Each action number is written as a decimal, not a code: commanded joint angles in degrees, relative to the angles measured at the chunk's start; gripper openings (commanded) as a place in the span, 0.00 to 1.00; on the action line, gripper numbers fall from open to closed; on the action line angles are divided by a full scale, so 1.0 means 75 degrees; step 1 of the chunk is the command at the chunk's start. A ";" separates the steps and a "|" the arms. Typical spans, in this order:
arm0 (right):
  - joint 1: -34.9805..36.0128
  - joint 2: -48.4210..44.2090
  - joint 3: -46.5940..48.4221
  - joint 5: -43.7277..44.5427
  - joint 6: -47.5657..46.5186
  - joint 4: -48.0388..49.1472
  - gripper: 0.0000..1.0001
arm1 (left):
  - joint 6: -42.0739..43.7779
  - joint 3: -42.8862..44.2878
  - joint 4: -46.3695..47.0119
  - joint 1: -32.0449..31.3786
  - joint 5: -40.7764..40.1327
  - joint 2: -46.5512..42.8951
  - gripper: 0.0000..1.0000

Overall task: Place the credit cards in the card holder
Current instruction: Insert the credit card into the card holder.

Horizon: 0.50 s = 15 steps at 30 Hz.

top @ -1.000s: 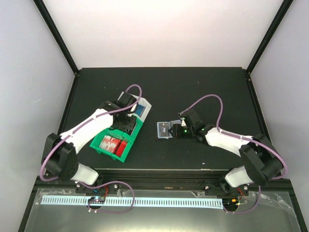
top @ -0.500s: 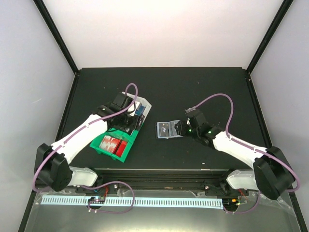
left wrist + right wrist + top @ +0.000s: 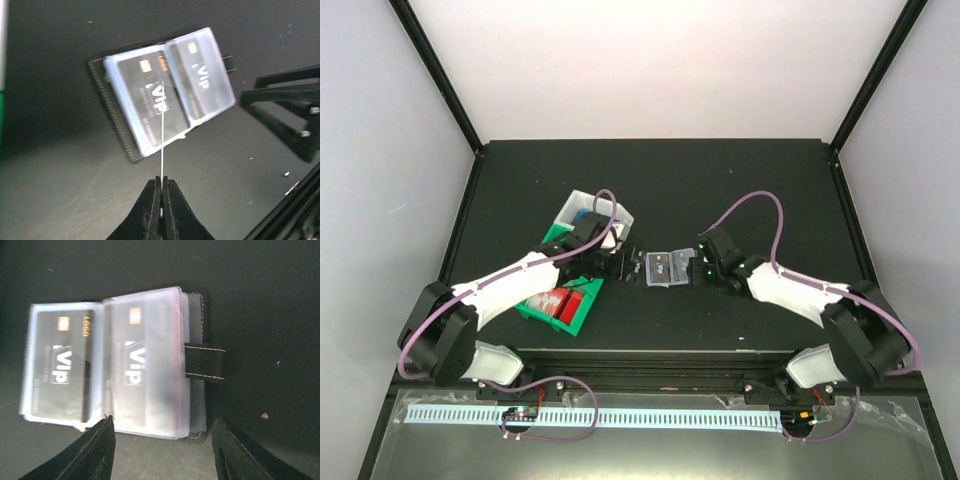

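The left hand (image 3: 161, 184) pinched a card (image 3: 162, 135) edge-on (just a thin white line) pointing at the open card holder (image 3: 200, 75). The right hand (image 3: 162, 429) stood spread just beside it.

Robotics lab test cell — matte black tabletop (image 3: 720, 170) boxed by plain white panels (image 3: 650, 60) and black corner posts (image 3: 436, 72), two cabled arms (image 3: 508, 281) bolted at its near edge.

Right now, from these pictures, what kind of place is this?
Probably a robot test booth in a lab: a black table closed in by white walls, a left arm and a right arm bolted at its near edge.
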 commanded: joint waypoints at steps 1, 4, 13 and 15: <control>-0.0072 0.0614 0.0558 0.0572 -0.0719 -0.0683 0.55 | -0.1941 -0.0426 0.2754 -0.0516 -0.0100 0.0214 0.02; -0.0077 0.0900 0.0754 0.1020 -0.0708 -0.0901 0.54 | -0.2634 -0.0588 0.3491 -0.0744 -0.0651 0.0600 0.02; -0.0084 0.1711 0.0797 0.0926 -0.0781 -0.0722 0.52 | -0.3596 -0.0689 0.4874 -0.0900 -0.0711 0.1650 0.02; -0.0078 0.1773 0.0799 0.1013 -0.0743 -0.0738 0.51 | -0.3764 -0.0763 0.5181 -0.0912 -0.0700 0.1820 0.02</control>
